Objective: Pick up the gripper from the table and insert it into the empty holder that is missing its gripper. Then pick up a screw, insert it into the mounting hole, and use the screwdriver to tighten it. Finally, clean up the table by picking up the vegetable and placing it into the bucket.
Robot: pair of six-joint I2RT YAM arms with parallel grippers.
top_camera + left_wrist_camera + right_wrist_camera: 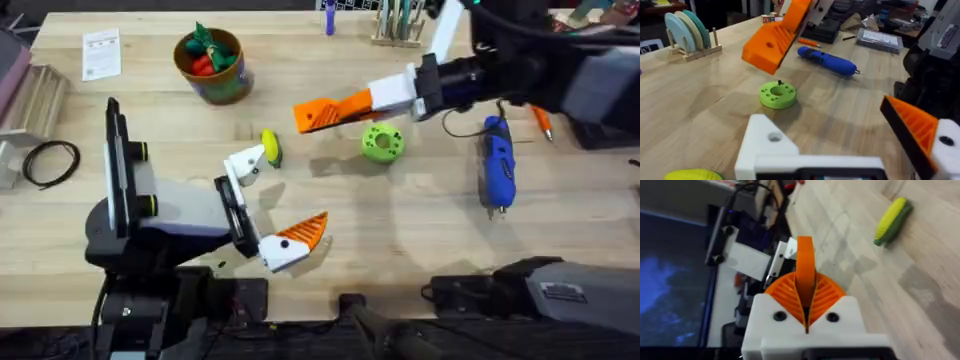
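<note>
Right gripper [318, 115] is hovering above the table, fingers pinched on the orange gripper [805, 262], near the green disc [383, 141]. Left gripper [272, 205] is sitting open, its bare white holder [245, 163] near the corn [270, 147]. Screwdriver [497, 165] is lying at the right, bucket [213, 66] far left.

pale wood table [420, 230], visible grain, matt. matt orange plastic gripper [805, 275] pinched between ribbed orange pads. holder [767, 145] smooth white plastic, bare. screwdriver [497, 160] glossy blue plastic, thin metal bit. vegetable [893, 220] shiny yellow plastic. green disc [777, 95] matt plastic.
</note>
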